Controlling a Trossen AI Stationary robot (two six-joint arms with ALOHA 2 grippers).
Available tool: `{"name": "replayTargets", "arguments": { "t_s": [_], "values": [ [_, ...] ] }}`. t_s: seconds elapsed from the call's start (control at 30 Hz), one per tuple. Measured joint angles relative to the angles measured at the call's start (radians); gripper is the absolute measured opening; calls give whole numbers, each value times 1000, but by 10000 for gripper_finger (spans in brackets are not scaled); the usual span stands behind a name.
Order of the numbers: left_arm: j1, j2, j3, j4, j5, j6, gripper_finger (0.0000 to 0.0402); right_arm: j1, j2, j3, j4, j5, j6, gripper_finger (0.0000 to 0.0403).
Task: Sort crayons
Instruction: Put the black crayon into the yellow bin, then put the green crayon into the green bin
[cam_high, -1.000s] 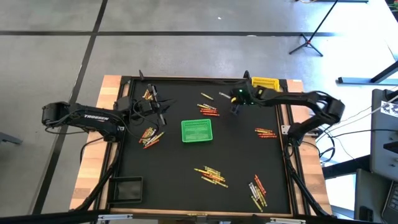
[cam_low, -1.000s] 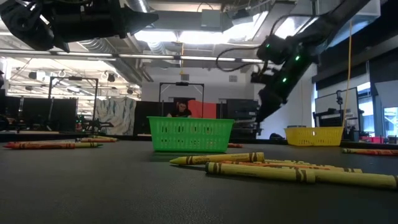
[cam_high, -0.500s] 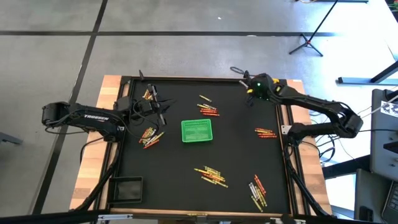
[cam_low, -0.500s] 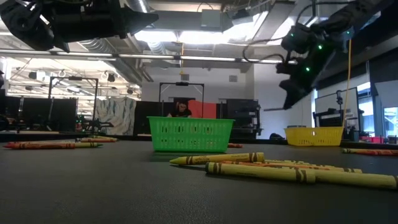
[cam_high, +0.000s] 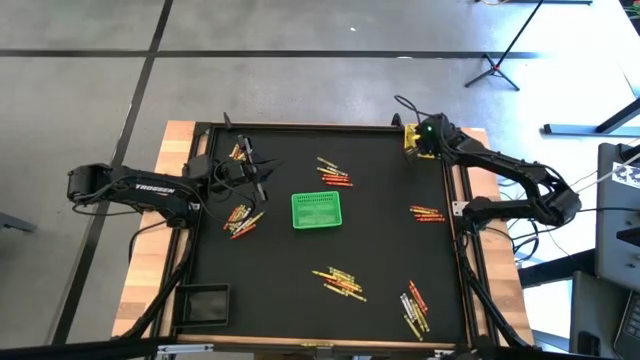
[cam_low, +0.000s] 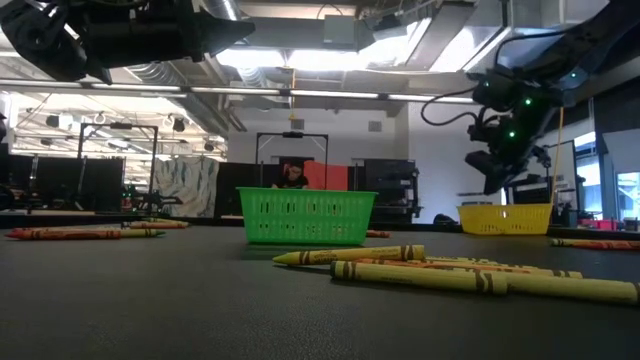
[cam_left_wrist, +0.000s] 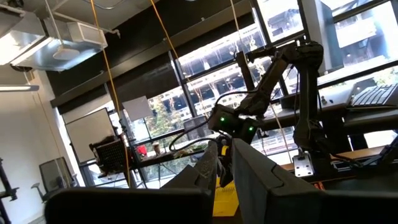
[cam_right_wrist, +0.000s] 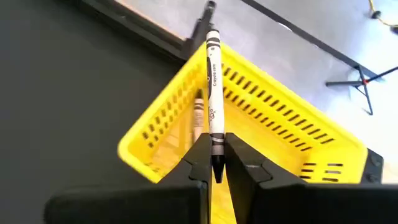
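- From above, the right hand hangs over the yellow slatted plastic basket at the far right corner of the black-topped counter. The arm covers most of that basket, and what the hand grips cannot be made out from there.
- The right wrist view settles it: the right hand is nearly closed, its two dark fingers pinching the lower end of a grey paper-wrapped crayon. The crayon points out over the yellow basket's open top. Another pale crayon lies inside against the left end wall.
- The level view shows height. The right hand hovers above the yellow basket's rim, not touching it.
- The left hand sits over the far left part of the counter, near a cluster of loose crayons. In its own wrist view the left hand's fingers stand almost together with only a thin gap and the yellow basket beyond visible between them.
- Only the overhead view shows the whole spread: a green mesh basket near the middle, a black tray at the near left corner, and red, orange and yellow crayon groups scattered around.
- The level view shows yellow crayons lying flat in the foreground and a person seated beyond the counter.
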Motion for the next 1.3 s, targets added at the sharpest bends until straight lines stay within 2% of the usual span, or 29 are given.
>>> {"name": "replayTargets", "arguments": {
  "t_s": [0.2, 0.43, 0.5, 0.57, 0.67, 0.77, 0.97, 1.03, 1.17, 1.3],
  "values": [
    [0, 0, 0, 1, 0, 0, 35, -3, 0, -13, 36, 6, 5, 41],
    [0, 0, 0, -8, -49, 0, 35, -2, 0, -5, 48, 39, 14, 123],
    [0, 12, 1, -12, -70, 0, 35, -1, -1, -4, 91, -5, 28, 140],
    [5, 31, 21, -59, -82, -1, 35, -1, -1, -4, 151, -127, 31, 151],
    [23, 74, 94, -194, -113, -24, 35, 11, -2, -23, 311, -336, 26, 157],
    [55, 138, 180, -386, -130, -58, 35, 52, -2, -62, 487, -425, 18, 158],
    [118, 301, 354, -656, -124, -84, 35, 168, -2, -108, 782, -459, -54, 158],
    [135, 351, 429, -748, -91, -82, 35, 201, -2, -108, 852, -462, -78, 158],
    [172, 462, 596, -961, -4, -83, 35, 245, -2, -108, 954, -464, -114, 158],
    [200, 582, 744, -1142, 13, -70, 35, 257, -2, -107, 980, -464, -142, 158]
  ]
}}
